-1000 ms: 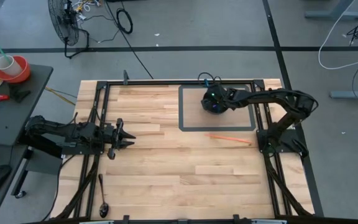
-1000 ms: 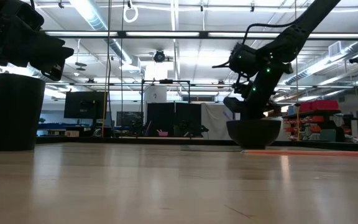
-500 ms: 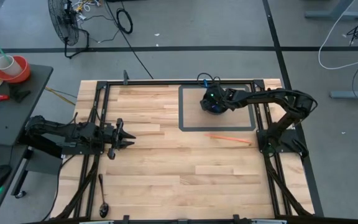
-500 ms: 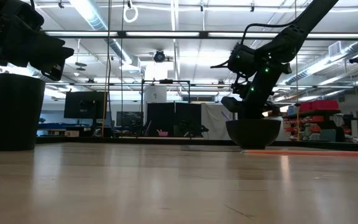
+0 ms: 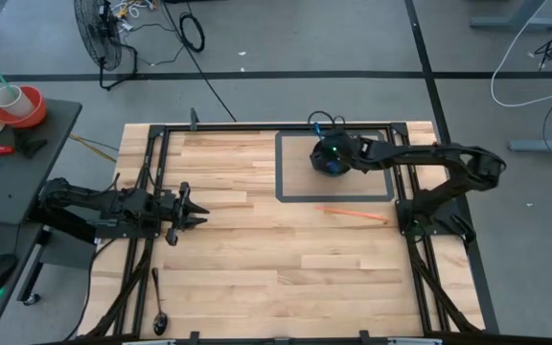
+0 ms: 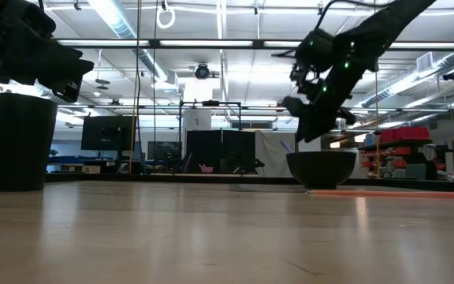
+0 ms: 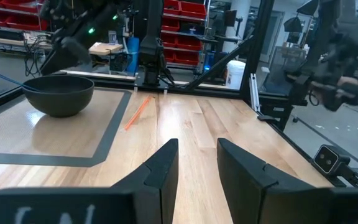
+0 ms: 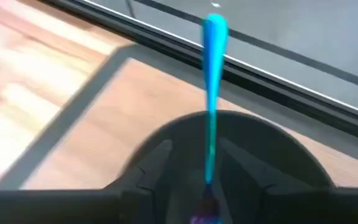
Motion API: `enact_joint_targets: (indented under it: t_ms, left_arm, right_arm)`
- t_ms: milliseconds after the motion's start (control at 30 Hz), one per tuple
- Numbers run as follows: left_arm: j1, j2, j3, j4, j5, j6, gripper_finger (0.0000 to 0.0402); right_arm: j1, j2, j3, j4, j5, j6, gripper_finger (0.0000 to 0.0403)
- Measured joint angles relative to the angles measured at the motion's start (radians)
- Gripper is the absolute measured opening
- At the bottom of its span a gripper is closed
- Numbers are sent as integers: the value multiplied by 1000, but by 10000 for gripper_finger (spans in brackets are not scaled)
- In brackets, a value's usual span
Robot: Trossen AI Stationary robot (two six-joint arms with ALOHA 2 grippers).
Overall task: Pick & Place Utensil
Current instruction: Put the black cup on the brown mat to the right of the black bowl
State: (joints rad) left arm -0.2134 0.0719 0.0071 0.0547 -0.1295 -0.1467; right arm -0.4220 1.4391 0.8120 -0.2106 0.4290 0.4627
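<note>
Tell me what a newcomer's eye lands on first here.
Probably the right gripper poised over the dark bowl on the grey mat, a blue utensil standing in that bowl. Next, the orange stick on the wood nearby and the left gripper waiting at the table's left.

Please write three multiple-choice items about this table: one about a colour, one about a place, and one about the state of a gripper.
1. The utensil leaning in the bowl is:
A. blue
B. orange
C. black

2. The orange stick lies:
A. inside the bowl
B. on the wood just outside the mat
C. on the floor

3. The left gripper is:
A. shut on a spoon
B. open and empty
C. shut on the bowl

Answers:
1. A, a blue handle rises from the bowl.
2. B, it rests past the mat's dark border.
3. B, bare wood shows between its fingers.
</note>
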Motion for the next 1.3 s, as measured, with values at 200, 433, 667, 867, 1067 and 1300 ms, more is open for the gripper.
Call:
enact_joint_targets:
  t_ms: [200,433,667,867,1067,1300]
  left_arm:
    - [0,0,0,0,0,0,115]
    - [0,0,0,0,0,0,115]
    - [0,0,0,0,0,0,115]
    - [0,0,0,73,-10,-20,115]
    - [0,1,0,166,-13,-192,115]
    - [-44,25,0,325,101,-266,115]
  right_arm:
    - [112,-103,0,-4,-26,-53,137]
    - [319,-118,0,136,-56,-133,137]
    - [489,-103,-1,270,-55,-191,137]
    - [624,-101,-1,328,-52,-214,137]
    - [732,-95,-1,340,-26,-221,137]
    - [778,-89,-1,357,-8,-276,137]
